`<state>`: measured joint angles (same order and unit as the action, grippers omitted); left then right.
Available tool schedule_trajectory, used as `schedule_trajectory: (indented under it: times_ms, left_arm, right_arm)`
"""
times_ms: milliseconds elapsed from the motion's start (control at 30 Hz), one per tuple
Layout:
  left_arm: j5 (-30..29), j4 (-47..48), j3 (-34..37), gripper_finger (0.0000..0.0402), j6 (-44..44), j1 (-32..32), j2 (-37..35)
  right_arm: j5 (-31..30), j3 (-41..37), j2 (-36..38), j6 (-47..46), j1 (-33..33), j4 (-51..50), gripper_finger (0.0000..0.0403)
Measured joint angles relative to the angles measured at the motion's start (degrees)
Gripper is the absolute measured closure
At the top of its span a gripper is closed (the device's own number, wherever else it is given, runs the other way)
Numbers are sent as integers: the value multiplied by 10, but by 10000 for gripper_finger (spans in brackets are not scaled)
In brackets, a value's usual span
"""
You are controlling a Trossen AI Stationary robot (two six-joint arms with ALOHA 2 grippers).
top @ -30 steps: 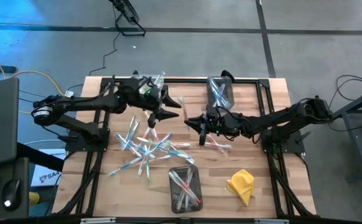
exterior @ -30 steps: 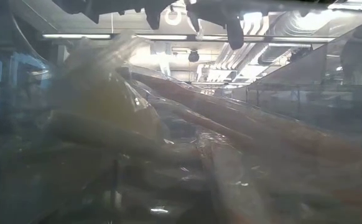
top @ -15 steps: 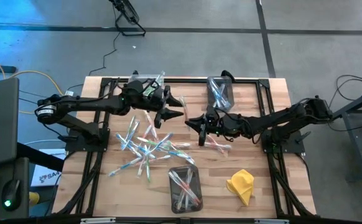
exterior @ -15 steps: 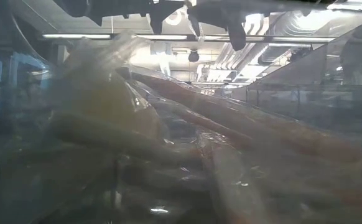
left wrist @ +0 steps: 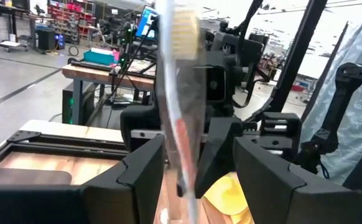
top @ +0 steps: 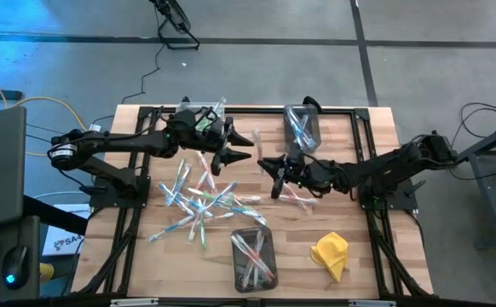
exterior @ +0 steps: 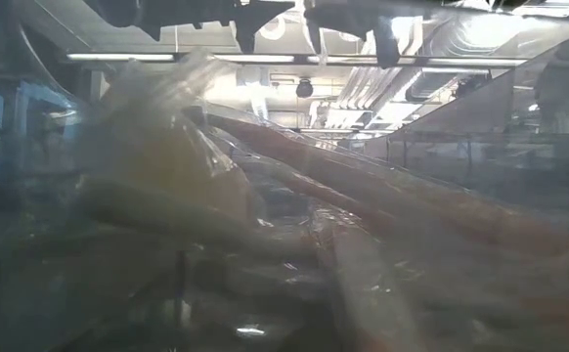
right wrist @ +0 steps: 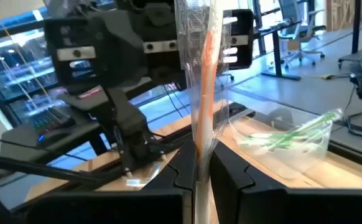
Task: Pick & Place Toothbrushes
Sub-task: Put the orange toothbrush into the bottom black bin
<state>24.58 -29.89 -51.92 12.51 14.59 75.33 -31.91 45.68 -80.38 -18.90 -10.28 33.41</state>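
My right gripper (right wrist: pixel 198 168) is shut on a wrapped toothbrush (right wrist: pixel 204 74) with a pink-orange handle, above the table's middle (top: pixel 265 166). My left gripper (top: pixel 246 146) faces it from the left and is open. In the left wrist view its fingers (left wrist: pixel 143 174) stand on either side of that toothbrush (left wrist: pixel 180 112); whether they touch it I cannot tell. A loose pile of toothbrushes (top: pixel 201 200) lies on the table below the left arm. My right gripper pinches the wrapped toothbrush's lower end (right wrist: pixel 199 146) between its two shut fingers. The fingers reach in level from the table's right side. The toothbrush stands up out of the fingers, bristle end on top, lifted clear of the table.
A clear bin (top: pixel 253 257) with toothbrushes sits near the front edge, and another (top: pixel 301 126) stands at the far edge. A yellow cloth (top: pixel 331 253) lies front right. A few toothbrushes (top: pixel 297 198) lie under the right arm. A clear bin right in front (exterior: pixel 265 225) blocks most of the low view.
My right gripper has turned a little at the wrist, still shut on the toothbrush, and stays in about the same place. My left gripper stays open beside it.
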Motion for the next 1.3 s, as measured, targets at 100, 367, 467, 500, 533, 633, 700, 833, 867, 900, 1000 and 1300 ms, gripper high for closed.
schedule_trajectory:
  times_ms: [100,367,467,500,533,633,700,833,867,900,1000,1300]
  left_arm:
    - [0,0,0,215,0,0,0]
    - [-1,-6,0,215,0,0,0]
    - [-1,-10,0,215,0,0,0]
    - [-1,-16,0,215,0,0,0]
    - [-1,-27,-1,215,0,0,2]
    - [-7,-32,-12,215,0,-4,17]
    - [-8,-24,-25,215,11,-4,32]
    - [11,-26,-49,215,38,-4,55]
    - [11,-25,-51,215,39,-4,56]
    - [12,-25,-52,215,39,-4,56]
    - [12,-32,-56,215,39,-4,55]
    - [13,-20,-56,215,45,-4,55]
  right_arm:
    - [0,0,0,23,-13,13,386]
    - [8,0,-1,7,-13,1,386]
    - [25,0,-2,5,-7,-1,386]
    - [29,0,-2,5,-5,-1,386]
    - [34,0,-2,2,-2,-1,386]
    - [51,0,-2,-7,6,-1,386]
    - [55,0,-2,-7,8,-1,386]
    - [59,0,-2,-8,7,-9,386]
    - [60,-1,-2,-10,7,-13,386]
    - [59,-1,-2,-10,7,-17,386]
    - [51,-1,-2,-21,7,-31,386]
    - [49,-1,-2,-21,7,-33,386]
